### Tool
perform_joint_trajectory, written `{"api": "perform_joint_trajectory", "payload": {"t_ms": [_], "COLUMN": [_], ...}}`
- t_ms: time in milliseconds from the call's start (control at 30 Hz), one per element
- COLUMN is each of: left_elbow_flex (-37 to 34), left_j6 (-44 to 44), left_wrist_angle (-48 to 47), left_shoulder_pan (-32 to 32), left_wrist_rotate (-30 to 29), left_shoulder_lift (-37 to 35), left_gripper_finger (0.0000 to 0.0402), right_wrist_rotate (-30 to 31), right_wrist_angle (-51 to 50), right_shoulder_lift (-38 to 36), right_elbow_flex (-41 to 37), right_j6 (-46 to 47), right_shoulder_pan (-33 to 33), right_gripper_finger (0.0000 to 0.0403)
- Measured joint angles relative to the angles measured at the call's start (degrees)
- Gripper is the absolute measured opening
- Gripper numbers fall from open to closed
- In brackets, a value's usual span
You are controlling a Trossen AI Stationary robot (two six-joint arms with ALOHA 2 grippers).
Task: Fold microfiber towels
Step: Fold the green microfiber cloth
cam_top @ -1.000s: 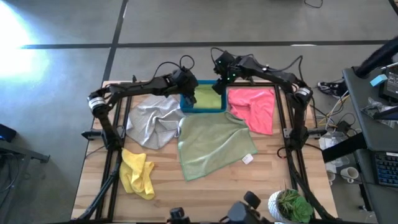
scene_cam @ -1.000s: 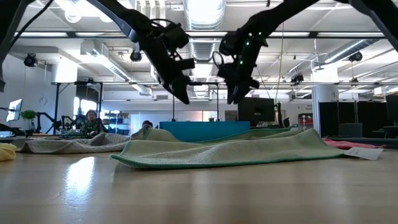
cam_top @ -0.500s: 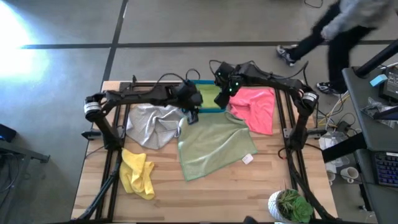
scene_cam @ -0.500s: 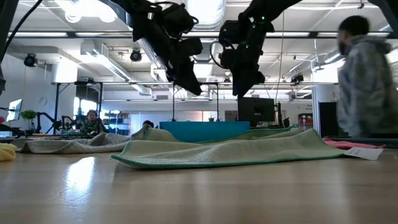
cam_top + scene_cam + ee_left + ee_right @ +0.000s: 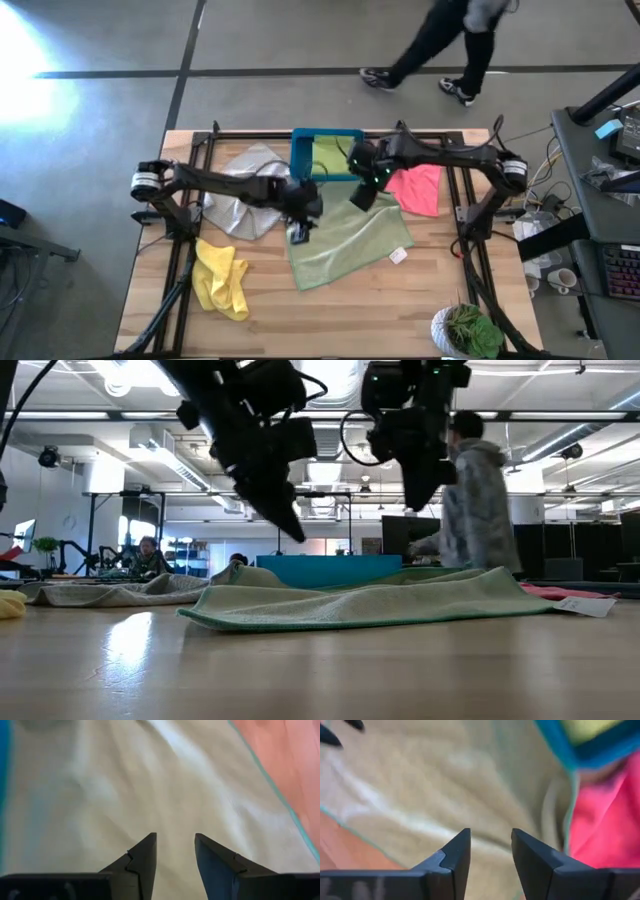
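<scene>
1. Two grippers hang over the pale sage green towel [image 5: 348, 238], which lies spread flat at the middle of the wooden table [image 5: 440, 300].
2. Left gripper [image 5: 298, 232] is above that towel's left edge, fingers [image 5: 142, 862] parted with a narrow gap and nothing between them.
3. Right gripper [image 5: 358, 195] is above the towel's far edge, near the blue bin [image 5: 300, 158]; its fingers [image 5: 455, 852] are likewise slightly apart and empty.
4. Inside the bin lies the bright lime green towel [image 5: 328, 156].
5. Right of the sage cloth, touching it, is the pink towel [image 5: 418, 187].
6. Left of it the light grey towel [image 5: 240, 190] lies rumpled; the yellow towel [image 5: 222, 276] is bunched near the table's front left.
7. Beyond the table's far side, a person [image 5: 450, 40] is on the floor.
</scene>
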Motion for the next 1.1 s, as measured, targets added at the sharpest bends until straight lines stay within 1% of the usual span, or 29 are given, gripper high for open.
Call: {"api": "perform_joint_trajectory", "payload": {"t_ms": [133,200,300,400,567,700,800,900,1033,1100], "left_elbow_flex": [-4.22,-5.82,-7.98,-9.14,-10.23,-11.26,-11.83,-11.86,-11.97,-11.93], "left_j6": [-4.19,-5.93,-9.26,-14.12,-18.78,-18.79,-18.84,-18.80,-19.07,-20.84], "left_wrist_angle": [5.40,5.94,9.32,10.56,13.13,13.90,13.77,13.90,13.96,14.49], "left_shoulder_pan": [-3.11,-4.22,-5.39,-6.47,-8.49,-10.29,-11.81,-13.73,-15.87,-16.59], "left_wrist_rotate": [-0.03,-0.04,-0.11,-0.13,-0.37,-0.35,-0.34,0.13,0.23,0.06], "left_shoulder_lift": [-0.05,-0.09,-0.11,-0.11,0.02,0.09,0.09,0.09,1.65,2.83], "left_gripper_finger": [0.0118,0.0118,0.0118,0.0118,0.0118,0.0118,0.0118,0.0118,0.0118,0.0118], "right_wrist_rotate": [-0.02,-0.01,0.01,0.01,0.01,1.40,3.39,4.03,6.11,6.52], "right_wrist_angle": [0.92,1.96,3.74,6.44,10.18,13.96,16.09,18.20,19.97,20.99], "right_shoulder_lift": [-3.53,-5.14,-6.97,-8.08,-8.32,-8.26,-8.26,-8.26,-8.26,-8.25], "right_elbow_flex": [-6.61,-9.76,-13.92,-17.59,-23.18,-27.21,-29.28,-31.08,-33.14,-33.96], "right_j6": [4.78,6.75,10.44,13.69,18.40,21.48,23.02,23.59,25.33,25.36], "right_shoulder_pan": [3.61,5.32,7.72,9.96,13.54,15.88,17.24,18.21,19.25,19.63], "right_gripper_finger": [0.0125,0.0121,0.0115,0.0108,0.0089,0.0071,0.0064,0.0057,0.0045,0.0039]}}
